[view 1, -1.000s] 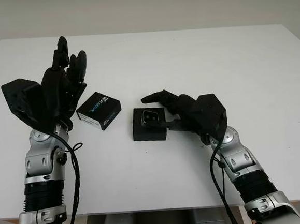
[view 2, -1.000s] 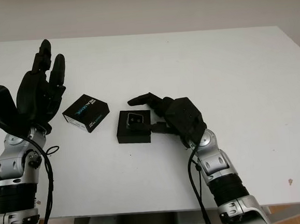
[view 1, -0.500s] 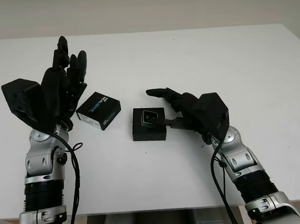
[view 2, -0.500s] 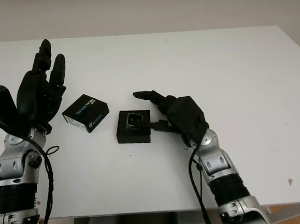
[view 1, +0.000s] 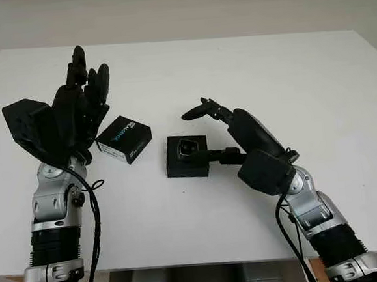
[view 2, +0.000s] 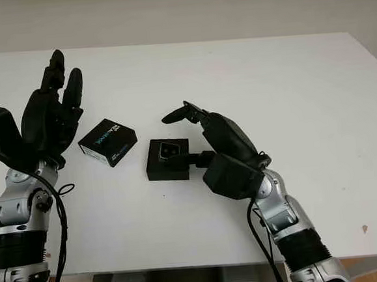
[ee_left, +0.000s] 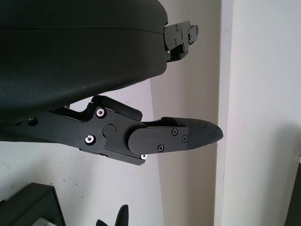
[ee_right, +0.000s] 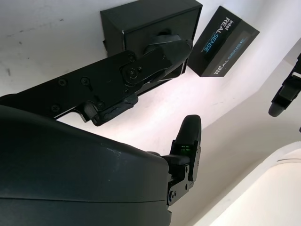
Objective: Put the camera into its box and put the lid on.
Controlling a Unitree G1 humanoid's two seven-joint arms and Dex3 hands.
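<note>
One right hand (view 1: 224, 135) finger hides box (view 1: 186, 157) edge, camera (view 1: 189, 147) seemingly inside

Box (ee_right: 141, 28) interior behind right robot hand (ee_right: 117, 80) thumb; camera (view 1: 189, 145) detail indistinct

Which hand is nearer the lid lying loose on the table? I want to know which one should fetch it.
Left. The left hand is raised open right beside the lid. The right hand is at the open box, which lies between it and the lid.

2 head eyes downward over table (view 1: 248, 71); 2 wrist close-ups.
</note>
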